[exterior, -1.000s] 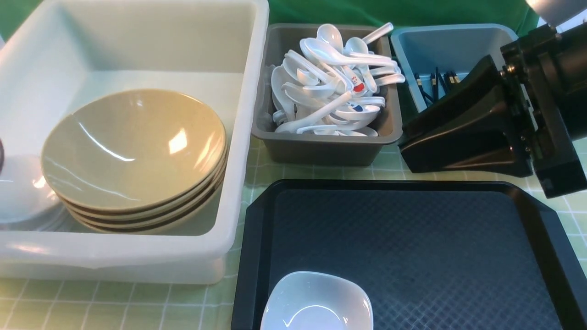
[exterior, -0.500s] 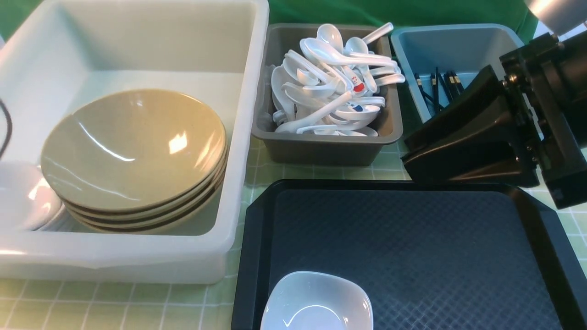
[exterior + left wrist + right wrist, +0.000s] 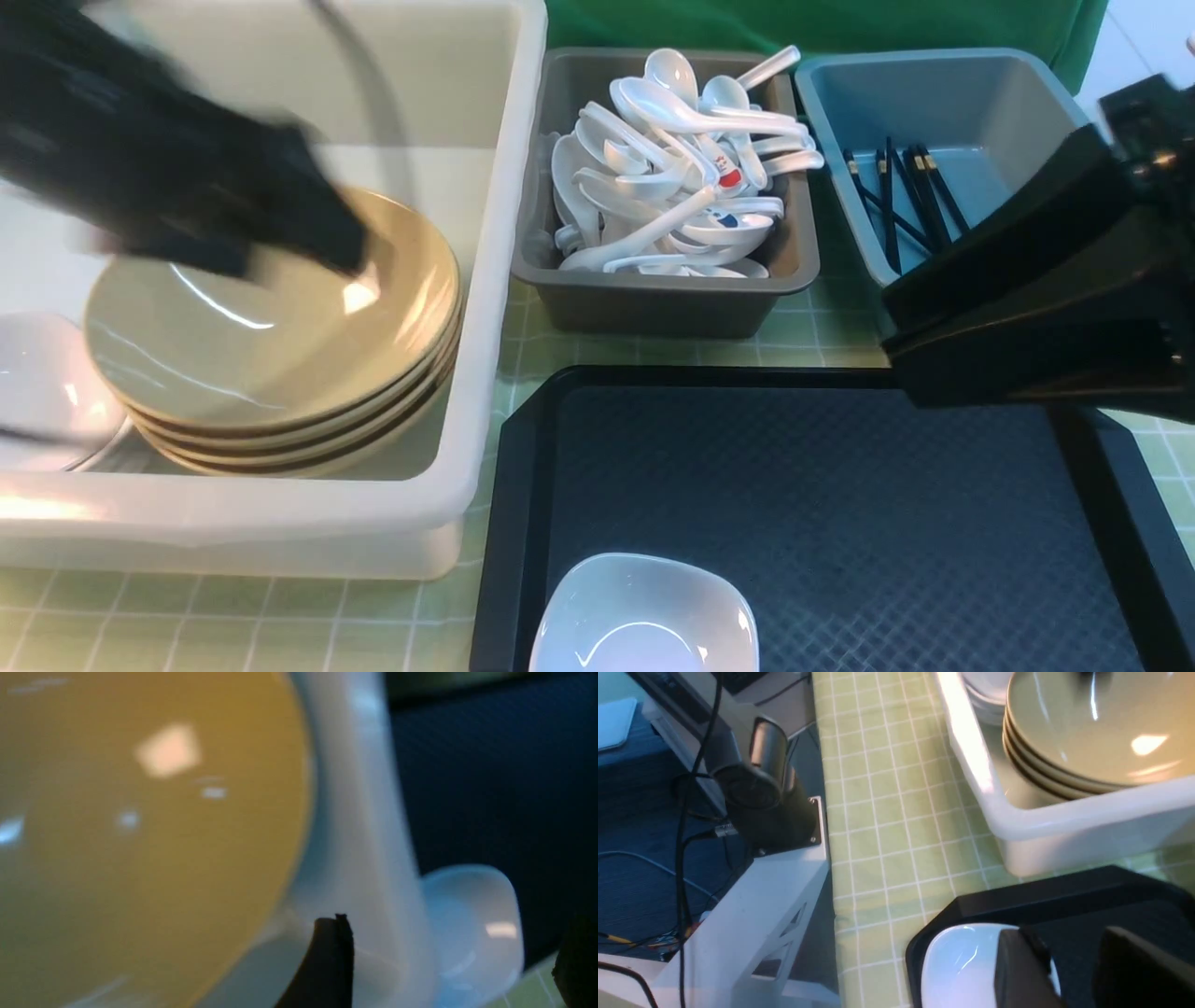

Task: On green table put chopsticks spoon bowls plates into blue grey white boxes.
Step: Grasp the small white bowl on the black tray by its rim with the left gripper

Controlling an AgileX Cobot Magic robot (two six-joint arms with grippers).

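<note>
Room is widest over the black tray [image 3: 840, 523], bare but for one white bowl [image 3: 644, 616] at its near edge. A narrow strip of green table [image 3: 233, 625] separates the tray from the white box [image 3: 504, 280].

The left gripper [image 3: 322, 238], blurred, hangs over the tan bowls [image 3: 280, 317] stacked in that box, fingers [image 3: 327, 961] wide apart and empty.

The right gripper [image 3: 896, 327] hovers at the tray's far right corner, jaws slightly parted on nothing, before the blue box [image 3: 934, 84] of chopsticks [image 3: 896, 201].

Spoons [image 3: 672, 177] heap above the grey box [image 3: 653, 303].
</note>
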